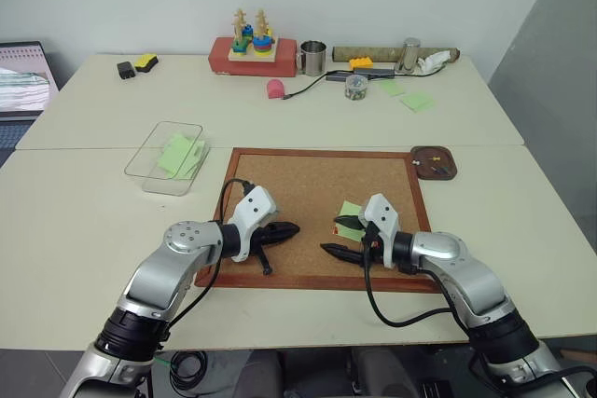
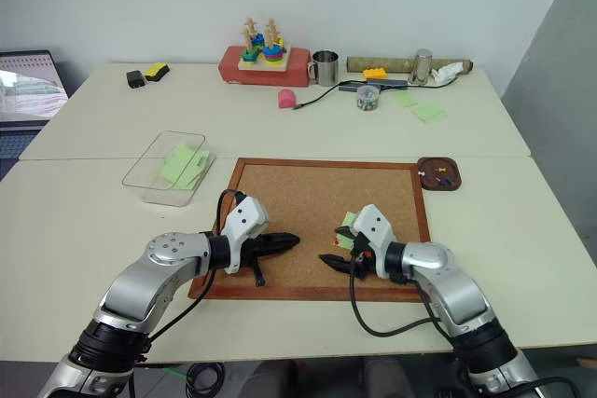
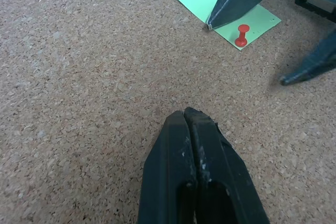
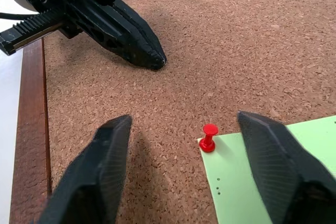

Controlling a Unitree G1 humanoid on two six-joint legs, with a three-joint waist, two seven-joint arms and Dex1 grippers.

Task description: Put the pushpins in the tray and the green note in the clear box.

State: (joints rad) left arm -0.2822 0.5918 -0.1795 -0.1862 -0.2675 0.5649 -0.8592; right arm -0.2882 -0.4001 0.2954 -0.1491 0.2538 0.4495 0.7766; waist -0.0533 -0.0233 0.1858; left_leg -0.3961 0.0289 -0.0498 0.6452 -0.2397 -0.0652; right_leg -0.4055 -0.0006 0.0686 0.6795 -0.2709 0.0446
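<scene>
right end effector (image 4: 181, 166) low over corkboard (image 1: 298, 184), fingers apart w/ red pushpin (image 4: 208, 137) between them, not touching; pin stuck thru corner of green note (image 4: 273, 177). left end effector (image 3: 195, 145) fingers pressed together, empty, over bare cork nearby, tip toward right one. tray (image 1: 436, 151) just off board's far right corner, small pins inside. clear box (image 1: 149, 160) on table (image 1: 75, 221) left of board, green notes inside.
</scene>
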